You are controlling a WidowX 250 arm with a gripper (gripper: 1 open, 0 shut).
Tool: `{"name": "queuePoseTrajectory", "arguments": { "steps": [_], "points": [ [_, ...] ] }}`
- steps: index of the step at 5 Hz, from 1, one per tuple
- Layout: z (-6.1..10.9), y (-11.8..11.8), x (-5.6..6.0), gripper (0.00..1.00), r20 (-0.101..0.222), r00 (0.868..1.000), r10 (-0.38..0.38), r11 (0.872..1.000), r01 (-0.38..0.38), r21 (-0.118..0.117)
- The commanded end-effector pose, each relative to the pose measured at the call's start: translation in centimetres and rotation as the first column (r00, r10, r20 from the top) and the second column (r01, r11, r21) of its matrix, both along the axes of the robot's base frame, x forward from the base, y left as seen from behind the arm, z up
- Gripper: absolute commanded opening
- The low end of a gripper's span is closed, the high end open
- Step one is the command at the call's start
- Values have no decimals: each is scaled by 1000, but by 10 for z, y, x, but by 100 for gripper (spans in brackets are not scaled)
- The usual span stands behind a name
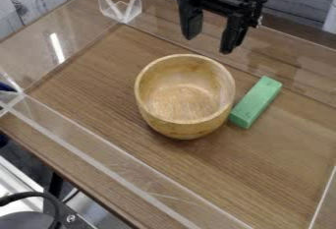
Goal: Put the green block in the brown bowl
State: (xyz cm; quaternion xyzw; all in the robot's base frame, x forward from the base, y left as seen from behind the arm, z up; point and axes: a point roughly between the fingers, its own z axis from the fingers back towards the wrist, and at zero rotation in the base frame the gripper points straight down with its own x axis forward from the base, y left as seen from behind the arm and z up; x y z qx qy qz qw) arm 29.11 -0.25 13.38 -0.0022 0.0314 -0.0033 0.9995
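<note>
While the pincer [214,42] is hanging spread, the green block [256,102] is waiting at the bowl's [155,72] three o'clock, needing a centred, straight-down approach.

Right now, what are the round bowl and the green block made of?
The bowl looks like wood, smooth and softly shiny, because it is tan with a thick, rounded rim. The green block could be painted wood or plastic; it is one plain, even green, so I can't tell which.
</note>
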Motion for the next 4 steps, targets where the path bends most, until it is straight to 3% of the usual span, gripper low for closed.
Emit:
{"name": "queuePoseTrajectory", "arguments": {
  "steps": [1, 2, 4],
  "points": [
    [-6, -14, 0, 100, -3, 999, -48, 999, 48, -5],
    [-17, -30, -3, 100, -4, 994, -111, 994, 111, -12],
    [-41, -56, 2, 100, -9, 985, -173, 985, 173, -8]
  ]
}}
